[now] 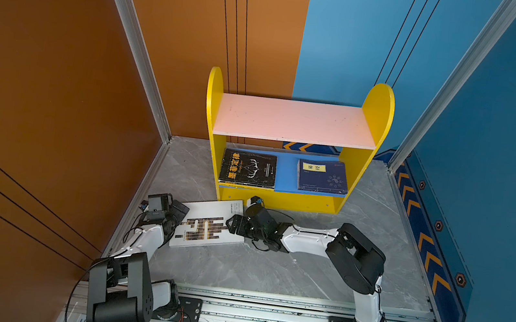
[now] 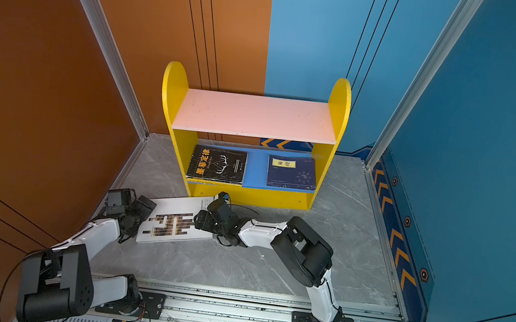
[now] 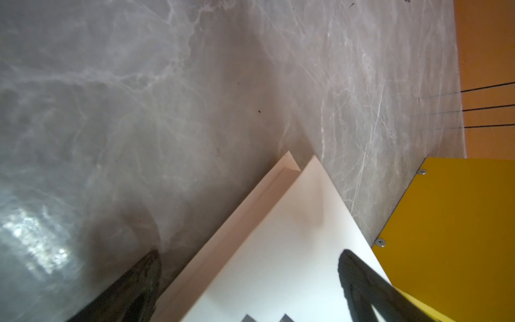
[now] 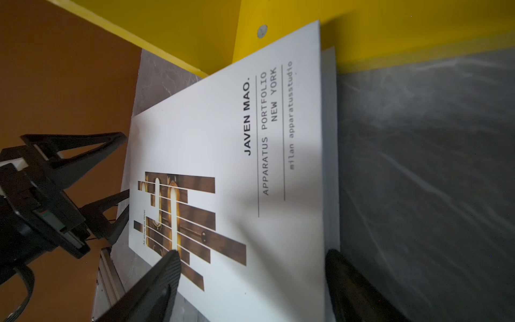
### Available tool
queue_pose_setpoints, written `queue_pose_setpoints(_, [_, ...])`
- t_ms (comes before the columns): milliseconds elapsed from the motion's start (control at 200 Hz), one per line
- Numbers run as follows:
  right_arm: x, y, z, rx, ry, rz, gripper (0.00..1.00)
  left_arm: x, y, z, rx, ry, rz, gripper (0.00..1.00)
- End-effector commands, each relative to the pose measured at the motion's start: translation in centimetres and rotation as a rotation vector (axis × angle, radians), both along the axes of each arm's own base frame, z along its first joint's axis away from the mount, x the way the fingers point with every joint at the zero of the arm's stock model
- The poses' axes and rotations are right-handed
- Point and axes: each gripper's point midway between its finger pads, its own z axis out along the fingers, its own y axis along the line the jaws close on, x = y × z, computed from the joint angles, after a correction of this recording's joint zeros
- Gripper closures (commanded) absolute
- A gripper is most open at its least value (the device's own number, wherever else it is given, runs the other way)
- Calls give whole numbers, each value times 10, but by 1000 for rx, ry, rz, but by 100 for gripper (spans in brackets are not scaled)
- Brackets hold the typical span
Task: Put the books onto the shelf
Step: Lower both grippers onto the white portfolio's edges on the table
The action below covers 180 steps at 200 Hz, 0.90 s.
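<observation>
A large white book lies on the grey marble floor in front of the shelf, with one corner close to the shelf's yellow base. My left gripper is open, its fingers straddling the book's left edge. My right gripper stands open at the book's right edge, one finger over the cover and the other by the page edge. A black book and a navy book lie flat on the blue lower board. The pink upper board is bare.
An orange wall stands close behind the left arm and a blue wall bounds the right. An aluminium rail carrying both arm bases runs along the front. Open floor lies between the book and the rail.
</observation>
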Motion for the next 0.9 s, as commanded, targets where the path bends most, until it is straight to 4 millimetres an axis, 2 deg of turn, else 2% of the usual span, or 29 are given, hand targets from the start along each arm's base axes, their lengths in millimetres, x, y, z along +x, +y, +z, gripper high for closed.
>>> queue_pose_setpoints(0, [-5,10,3,64,40,56,20,3,-24,3,-54,-33,-75,0])
queue_pose_setpoints(200, [-6,3,19,135,41,88,28,4,-42,1,-70,-32,-130,0])
queue_pose_setpoints(330, [-11,0,28,152,42,106,40,8,-52,5,-78,-42,-160,0])
queue_pose_setpoints(416, [-13,-8,26,112,51,99,48,11,-58,8,-70,-45,-182,0])
queue_pose_setpoints(621, [-19,-26,25,50,36,83,71,12,-66,12,-52,-45,-202,0])
queue_pose_setpoints(771, [-21,-29,25,65,43,75,80,11,-67,12,-49,-47,-204,0])
queue_pose_setpoints(896, [-22,-30,35,93,43,84,88,13,-66,17,-44,-65,-216,0])
